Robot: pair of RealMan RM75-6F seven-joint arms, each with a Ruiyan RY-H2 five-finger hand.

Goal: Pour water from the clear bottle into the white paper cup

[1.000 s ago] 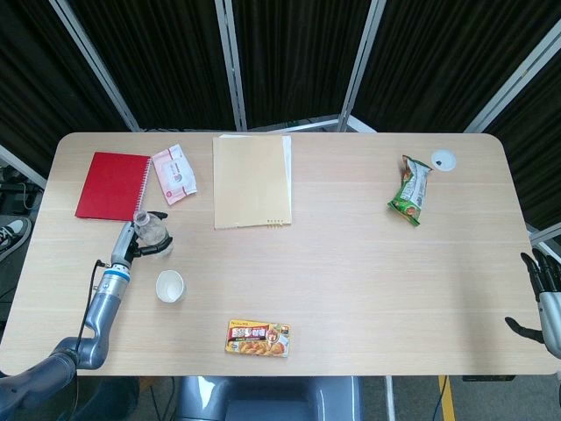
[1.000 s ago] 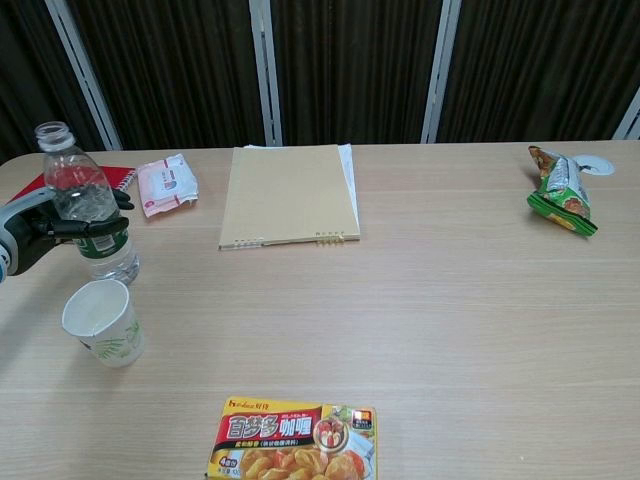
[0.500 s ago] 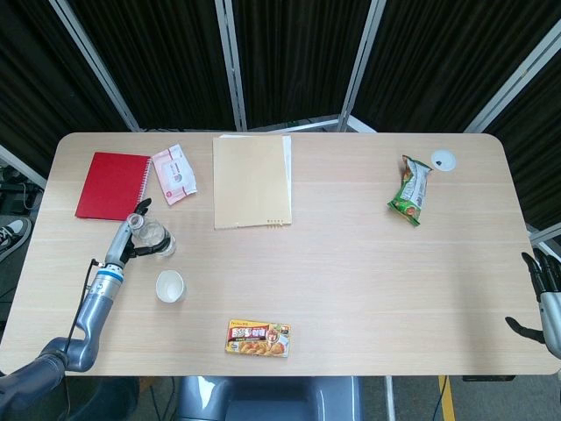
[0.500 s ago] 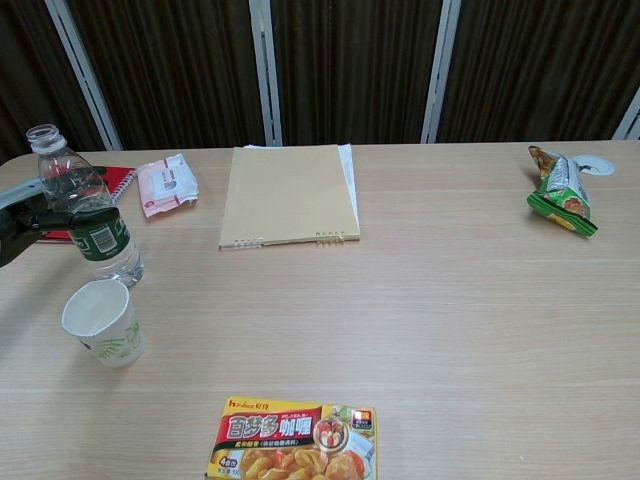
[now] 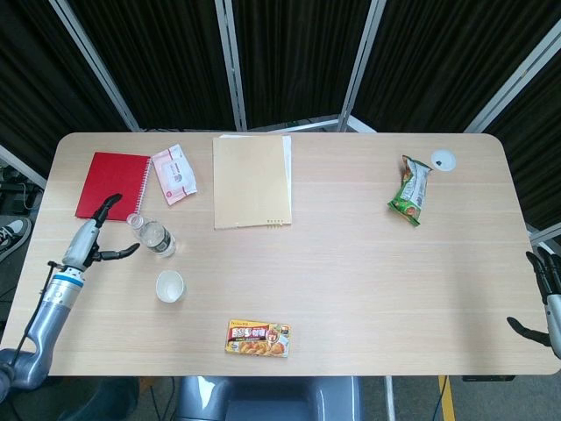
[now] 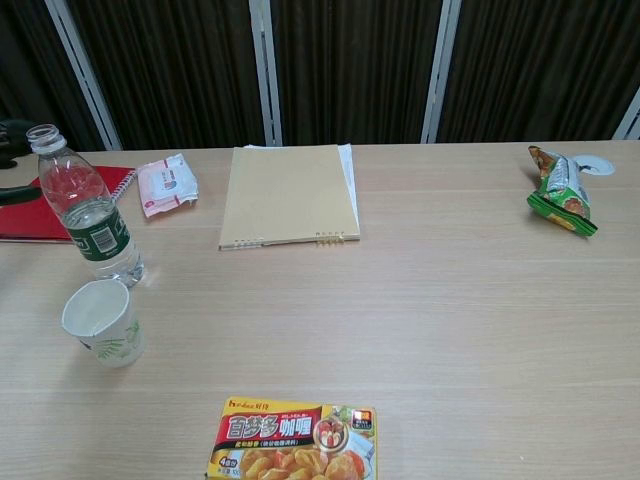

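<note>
Nearest the front edge of the table (image 5: pixel 368 289) sits a curry box (image 5: pixel 258 338), clear of my path. Left of it, toward the front-left corner, the white paper cup (image 5: pixel 170 286) stands upright. Just behind that cup stands the clear bottle (image 5: pixel 152 234), uncapped, its long axis near vertical. My left hand (image 5: pixel 90 245) hovers just left of the bottle, fingers spread, holding nothing, far nearer than my right hand (image 5: pixel 545 303), which hangs apart and empty off the right edge. Farther back lie a red notebook (image 5: pixel 112 184), a wipes pack (image 5: pixel 173 174) and a tan pad (image 5: pixel 252 181).
</note>
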